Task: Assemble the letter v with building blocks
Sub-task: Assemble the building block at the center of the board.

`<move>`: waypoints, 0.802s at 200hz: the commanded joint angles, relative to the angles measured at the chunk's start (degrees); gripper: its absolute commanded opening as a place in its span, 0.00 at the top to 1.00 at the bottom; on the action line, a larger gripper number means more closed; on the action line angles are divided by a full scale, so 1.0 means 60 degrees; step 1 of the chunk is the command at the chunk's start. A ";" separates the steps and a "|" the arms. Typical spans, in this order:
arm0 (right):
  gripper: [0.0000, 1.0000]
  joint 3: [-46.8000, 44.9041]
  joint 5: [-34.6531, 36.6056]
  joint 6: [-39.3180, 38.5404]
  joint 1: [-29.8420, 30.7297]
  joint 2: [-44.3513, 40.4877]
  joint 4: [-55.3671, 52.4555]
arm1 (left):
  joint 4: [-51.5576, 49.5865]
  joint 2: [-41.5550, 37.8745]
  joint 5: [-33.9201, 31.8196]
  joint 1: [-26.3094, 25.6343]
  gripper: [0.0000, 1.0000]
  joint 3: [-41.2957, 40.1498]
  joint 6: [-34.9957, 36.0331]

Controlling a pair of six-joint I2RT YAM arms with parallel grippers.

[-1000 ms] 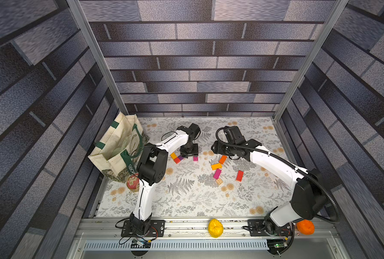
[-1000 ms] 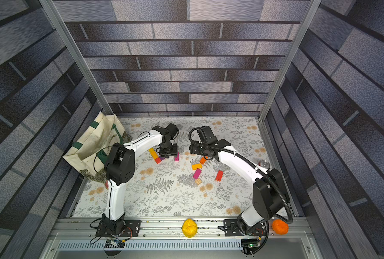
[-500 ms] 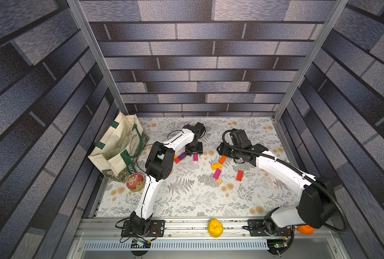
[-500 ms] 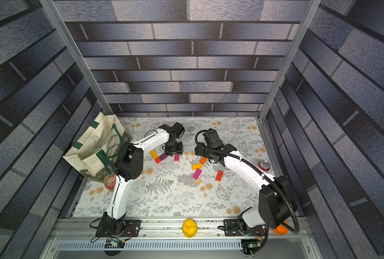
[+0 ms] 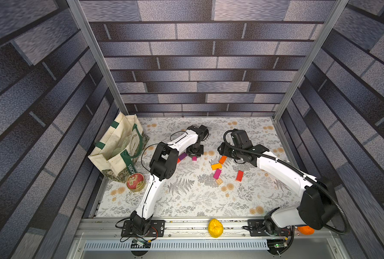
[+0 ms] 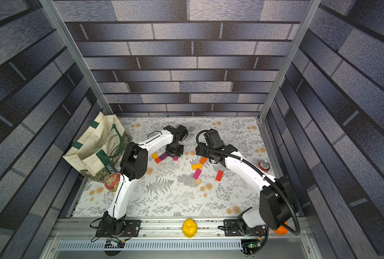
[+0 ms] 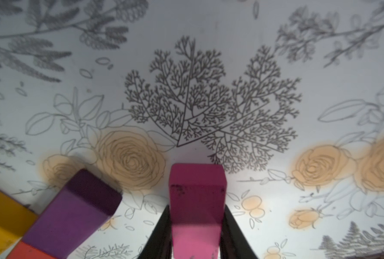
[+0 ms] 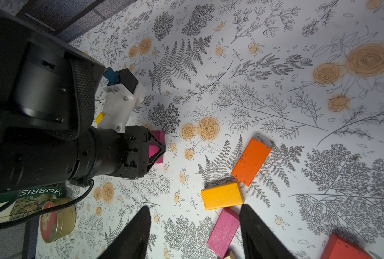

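The left gripper (image 7: 197, 215) is closed on the small magenta block (image 7: 197, 197); its black fingers (image 7: 161, 231) lie flush against the block's two sides. The block lies flat on the floral table (image 5: 186, 201).

Just beside the small magenta block, on its left and not touching it, lies the purple block (image 7: 74, 215). Past that, a yellow block (image 7: 0, 222) and a red-orange block (image 7: 27, 252) sit against the purple one.

The right gripper (image 8: 195, 228) hangs over the table with its fingers (image 8: 132, 233) spread apart, off to the right of the small magenta block. A second group lies there:
- an amber block (image 8: 222, 195)
- an orange block (image 8: 251, 162) beside the amber one
- a long magenta block (image 8: 223, 231), whose end reaches one of the right fingers in the wrist view — I cannot tell whether they touch
- a red block (image 8: 345, 249) and a plain wood cube (image 5: 219, 181), further from the small magenta block

The building blocks lie in these two loose groups, not yet joined as the letter v.

Well away from the small magenta block on the left are a tote bag (image 5: 119, 152) and a round tin (image 5: 135, 182). Far to the right, a soda can (image 6: 264, 165) stands by the wall. A yellow lump (image 5: 215, 227) rests on the front rail.
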 commanded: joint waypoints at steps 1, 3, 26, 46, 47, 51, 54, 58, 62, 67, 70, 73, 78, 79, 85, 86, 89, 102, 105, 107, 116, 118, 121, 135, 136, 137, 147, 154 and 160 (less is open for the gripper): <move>0.35 -0.0281 -0.0005 0.0106 -0.0102 -0.0126 0.0082 | -0.0500 0.0177 -0.0488 -0.0095 0.76 0.0538 0.0435; 0.35 -0.0283 -0.0016 0.0105 -0.0099 -0.0113 0.0082 | -0.0515 0.0186 -0.0502 -0.0091 0.76 0.0582 0.0458; 0.35 -0.0289 -0.0108 0.0143 -0.0112 -0.0023 0.0140 | -0.0597 0.0186 -0.0605 -0.0075 0.79 0.0992 0.0996; 0.35 -0.0288 -0.0178 0.0158 -0.0109 0.0037 0.0180 | -0.0652 0.0215 -0.0460 0.0047 0.80 0.1423 0.1760; 0.35 -0.0288 -0.0180 0.0151 -0.0113 0.0037 0.0182 | -0.0654 0.0212 -0.0442 0.0052 0.80 0.1452 0.1804; 0.35 -0.0288 -0.0192 0.0145 -0.0105 0.0048 0.0184 | -0.0658 0.0224 -0.0382 0.0094 0.80 0.1561 0.1979; 0.35 -0.0296 -0.0203 0.0149 -0.0109 0.0052 0.0184 | -0.0673 0.0246 -0.0331 0.0131 0.80 0.1626 0.2119; 0.35 -0.0289 -0.0210 0.0154 -0.0109 0.0052 0.0184 | -0.0685 0.0263 -0.0226 0.0176 0.80 0.1741 0.2295; 0.35 -0.0288 -0.0220 0.0144 -0.0112 0.0066 0.0195 | -0.0686 0.0278 -0.0119 0.0218 0.80 0.1835 0.2503; 0.35 -0.0288 -0.0233 0.0144 -0.0114 0.0067 0.0199 | -0.0685 0.0299 0.0030 0.0293 0.80 0.1954 0.2747; 0.35 -0.0299 -0.0226 0.0140 -0.0108 0.0067 0.0199 | -0.0686 0.0310 0.0118 0.0336 0.80 0.2025 0.2930; 0.35 -0.0301 -0.0227 0.0141 -0.0103 0.0067 0.0199 | -0.0697 0.0350 0.0202 0.0379 0.80 0.2096 0.3096; 0.35 -0.0300 -0.0226 0.0143 -0.0115 0.0081 0.0199 | -0.0733 0.0394 0.0343 0.0451 0.80 0.2241 0.3340; 0.35 -0.0302 -0.0226 0.0143 -0.0116 0.0081 0.0199 | -0.0739 0.0404 0.0370 0.0459 0.80 0.2271 0.3407; 0.35 -0.0301 -0.0236 0.0142 -0.0115 0.0094 0.0199 | -0.0835 0.0488 0.0541 0.0519 0.80 0.2479 0.3792; 0.35 -0.0309 -0.0238 0.0143 -0.0116 0.0095 0.0199 | -0.0855 0.0510 0.0571 0.0530 0.80 0.2514 0.3852; 0.35 -0.0304 -0.0240 0.0134 -0.0104 0.0096 0.0199 | -0.0936 0.0560 0.0633 0.0559 0.80 0.2632 0.4026; 0.35 -0.0303 -0.0254 0.0143 -0.0107 0.0124 0.0199 | -0.1340 0.0843 0.0713 0.0627 0.80 0.3237 0.4706; 0.35 -0.0303 -0.0266 0.0136 -0.0116 0.0125 0.0212 | -0.1460 0.0924 0.0716 0.0658 0.80 0.3379 0.4836; 0.35 -0.0303 -0.0276 0.0142 -0.0106 0.0125 0.0213 | -0.1539 0.0966 0.0718 0.0658 0.80 0.3479 0.4916; 0.35 -0.0303 -0.0269 0.0142 -0.0116 0.0140 0.0213 | -0.1883 0.1189 0.0665 0.0684 0.80 0.3905 0.5269; 0.35 -0.0303 -0.0288 0.0150 -0.0113 0.0151 0.0213 | -0.1967 0.1234 0.0672 0.0697 0.80 0.4020 0.5369; 0.35 -0.0303 -0.0284 0.0146 -0.0110 0.0154 0.0226 | -0.2106 0.1335 0.0664 0.0701 0.80 0.4171 0.5496; 0.35 -0.0303 -0.0311 0.0158 -0.0105 0.0183 0.0243 | -0.2422 0.1591 0.0606 0.0744 0.80 0.4535 0.5923; 0.35 -0.0303 -0.0312 0.0158 -0.0111 0.0184 0.0243 | -0.2418 0.1596 0.0597 0.0752 0.79 0.4531 0.5929; 0.35 -0.0303 -0.0305 0.0158 -0.0114 0.0184 0.0243 | -0.2416 0.1598 0.0577 0.0756 0.79 0.4529 0.5968; 0.35 -0.0303 -0.0328 0.0154 -0.0115 0.0198 0.0243 | -0.2350 0.1575 0.0529 0.0803 0.78 0.4401 0.6263; 0.35 -0.0301 -0.0328 0.0164 -0.0118 0.0197 0.0243 | -0.2280 0.1546 0.0455 0.0827 0.77 0.4262 0.6492; 0.35 -0.0303 -0.0338 0.0158 -0.0117 0.0208 0.0243 | -0.2194 0.1528 0.0349 0.0848 0.77 0.4160 0.6583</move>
